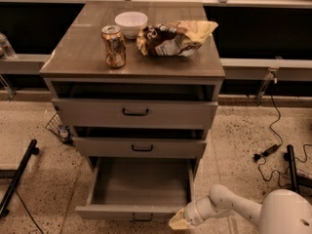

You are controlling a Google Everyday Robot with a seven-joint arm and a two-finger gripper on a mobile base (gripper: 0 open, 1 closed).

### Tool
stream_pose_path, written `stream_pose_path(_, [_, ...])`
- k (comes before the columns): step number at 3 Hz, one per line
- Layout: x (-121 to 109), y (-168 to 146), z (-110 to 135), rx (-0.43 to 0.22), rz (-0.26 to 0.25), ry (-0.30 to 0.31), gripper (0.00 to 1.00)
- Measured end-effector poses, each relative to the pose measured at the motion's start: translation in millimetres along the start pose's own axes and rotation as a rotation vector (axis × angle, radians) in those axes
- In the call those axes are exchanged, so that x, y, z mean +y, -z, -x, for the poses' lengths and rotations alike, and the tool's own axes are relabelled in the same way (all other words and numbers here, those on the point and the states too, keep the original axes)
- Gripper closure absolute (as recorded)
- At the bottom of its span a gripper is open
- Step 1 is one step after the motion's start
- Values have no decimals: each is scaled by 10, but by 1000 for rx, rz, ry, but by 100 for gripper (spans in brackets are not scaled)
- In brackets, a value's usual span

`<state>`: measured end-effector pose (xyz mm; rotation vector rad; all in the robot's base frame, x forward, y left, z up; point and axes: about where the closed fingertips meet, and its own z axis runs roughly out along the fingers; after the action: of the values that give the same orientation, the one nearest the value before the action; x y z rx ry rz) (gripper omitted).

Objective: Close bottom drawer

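Grey bottom drawer (139, 189) stands open; tool (177, 223) by its front-right corner.

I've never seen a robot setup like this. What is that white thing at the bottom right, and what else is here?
That is a mobile robot's white arm, ending in its gripper, by the right front corner of the bottom drawer. It seems to hold nothing. The one camera looks down at a grey cabinet from the front. The bottom drawer is pulled out and empty; the robot is to close it. On top stand a can, a white bowl and a crumpled snack bag.
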<state>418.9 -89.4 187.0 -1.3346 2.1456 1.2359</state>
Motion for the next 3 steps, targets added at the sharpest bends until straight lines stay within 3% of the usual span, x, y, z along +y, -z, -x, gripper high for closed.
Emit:
stream_pose_path(2, [-74,-121,30,-83,-58,32,100])
stream_pose_path(3, [-209,-197,222,-111,-95,70,100])
